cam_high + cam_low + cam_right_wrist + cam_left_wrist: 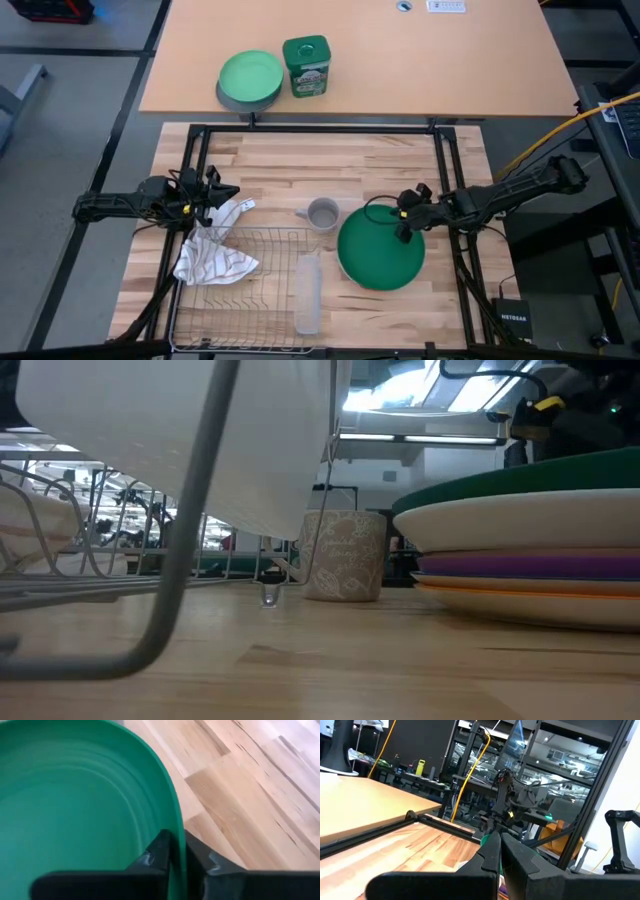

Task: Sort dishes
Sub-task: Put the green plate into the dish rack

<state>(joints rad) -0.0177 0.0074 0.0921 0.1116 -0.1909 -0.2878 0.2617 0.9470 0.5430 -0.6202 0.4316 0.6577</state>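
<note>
The dishes are a stack of round plates at the table's near right. A dark green plate (378,255) lies on top, over a white plate (520,520), a purple one (520,565) and an orange one (520,592). My right gripper (404,232) is shut on the green plate's far right rim. My left gripper (228,195) hangs shut at the table's left, above a corner of a striped white cloth (212,255), with nothing between its fingers (492,855). My right gripper pinches the green plate's rim (176,827) between its two fingers, one on the plate's inner face and one on the outer side. The fingers come from the table's right, slanting down. The plate lies on top of the stack.
A grey mug (322,213) stands just left of the stack. A wire dish rack (245,290) fills the near middle, the cloth draped over its left corner, and a long whitish plastic utensil holder sits at its right. On the far table stand a light green plate on a grey bowl (250,78) and a green tin (306,66).
</note>
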